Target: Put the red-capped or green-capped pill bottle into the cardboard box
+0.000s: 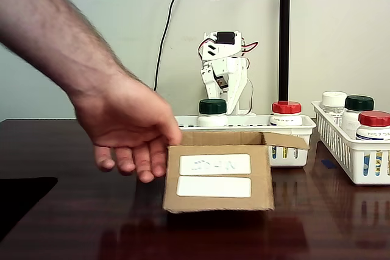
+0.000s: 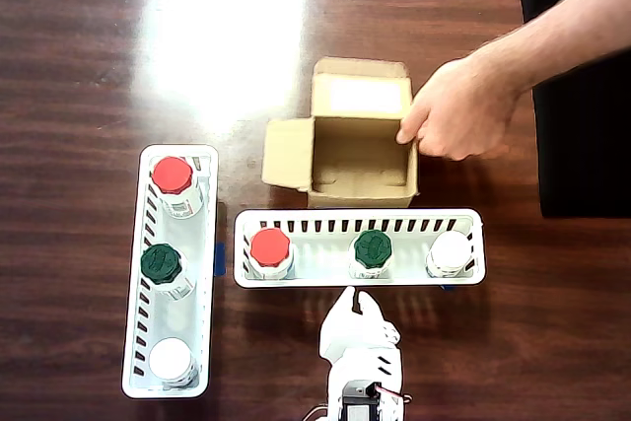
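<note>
Two white slotted baskets (image 2: 357, 219) were seen on the dark wooden bench (image 2: 79, 66), one lying crosswise just in front of the robot arm and the other (image 2: 137, 273) lengthwise, at the left in the view from above. The pill bottle (image 2: 373, 252) with the dark green cap stood upright in the middle of the crosswise basket, between a red-capped bottle (image 2: 270, 251) and a white-capped bottle (image 2: 450, 253). Three more bottles, capped red (image 2: 174, 182), green (image 2: 162, 269) and white (image 2: 172, 359), were held in the lengthwise basket. The cardboard box (image 2: 360, 160) stood open just beyond the crosswise basket, its flaps spread and its inside bare; two white labels (image 1: 214, 175) were carried on its front in the fixed view. A person's hand (image 2: 458, 110) was laid against the box's right edge in the view from above, fingers at the rim. The gripper (image 2: 353, 305) was poised behind the crosswise basket, near the green-capped pill bottle but apart from it, holding nothing; its jaws were nearly closed.
</note>
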